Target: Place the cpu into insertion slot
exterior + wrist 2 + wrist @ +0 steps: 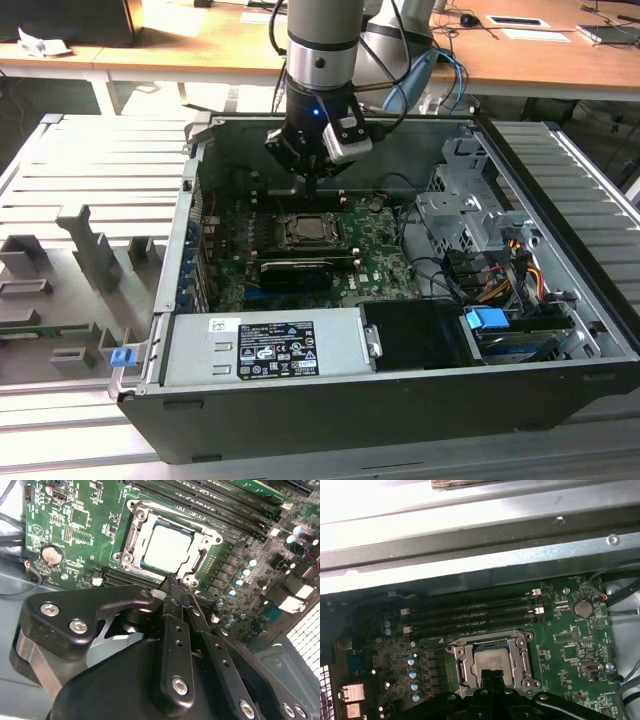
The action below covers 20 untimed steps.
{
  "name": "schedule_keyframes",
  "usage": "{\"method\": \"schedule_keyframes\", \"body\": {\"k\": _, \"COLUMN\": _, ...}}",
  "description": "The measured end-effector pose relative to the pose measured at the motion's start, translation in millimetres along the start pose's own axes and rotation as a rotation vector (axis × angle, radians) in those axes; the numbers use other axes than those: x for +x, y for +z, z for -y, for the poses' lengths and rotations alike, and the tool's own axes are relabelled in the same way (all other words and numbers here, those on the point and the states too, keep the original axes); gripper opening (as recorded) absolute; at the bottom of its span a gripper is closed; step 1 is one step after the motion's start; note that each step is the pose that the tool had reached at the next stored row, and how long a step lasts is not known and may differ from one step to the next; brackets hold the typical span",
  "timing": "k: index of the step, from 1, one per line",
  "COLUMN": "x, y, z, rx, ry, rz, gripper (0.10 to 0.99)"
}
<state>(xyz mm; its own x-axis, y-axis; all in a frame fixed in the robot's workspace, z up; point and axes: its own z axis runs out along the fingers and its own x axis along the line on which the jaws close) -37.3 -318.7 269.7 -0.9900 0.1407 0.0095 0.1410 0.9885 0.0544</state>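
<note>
Exterior view: the gripper (312, 185) hangs inside the open computer case (560, 200), just above the insertion slot (313, 232), its fingers drawn close together with nothing seen between them.
Second wrist view: the cpu (166, 547) lies flat inside the slot's silvery frame, apparently already seated; the fingertips (176, 582) are pressed together at the frame's near edge.
First wrist view: the cpu (492, 661) sits in the insertion slot (462, 652), beside the memory slots (470, 612); gripper tips (491, 674) overlap the slot's edge, pinching nothing.
</note>
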Motion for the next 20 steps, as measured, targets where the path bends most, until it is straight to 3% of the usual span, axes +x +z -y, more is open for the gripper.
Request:
{"method": "schedule_keyframes", "body": {"k": 2, "x": 0.0, "y": 0.0, "z": 0.0, "rx": 0.001, "ry": -0.058, "rz": -0.0031, "gripper": 0.106}}
{"method": "schedule_keyframes", "body": {"k": 5, "x": 0.0, "y": 0.0, "z": 0.0, "rx": 0.001, "ry": -0.092, "rz": -0.005, "gripper": 0.106}}
{"method": "schedule_keyframes", "body": {"k": 7, "x": 0.0, "y": 0.0, "z": 0.0, "rx": 0.002, "ry": -0.155, "rz": -0.0084, "gripper": 0.106}}
{"method": "schedule_keyframes", "body": {"k": 11, "x": 9.4, "y": -3.9, "z": 1.4, "rx": 0.001, "ry": -0.159, "rz": -0.0065, "gripper": 0.106}}
{"method": "schedule_keyframes", "body": {"k": 20, "x": 23.0, "y": -3.9, "z": 3.3, "rx": 0.001, "ry": -0.159, "rz": -0.0064, "gripper": 0.106}}
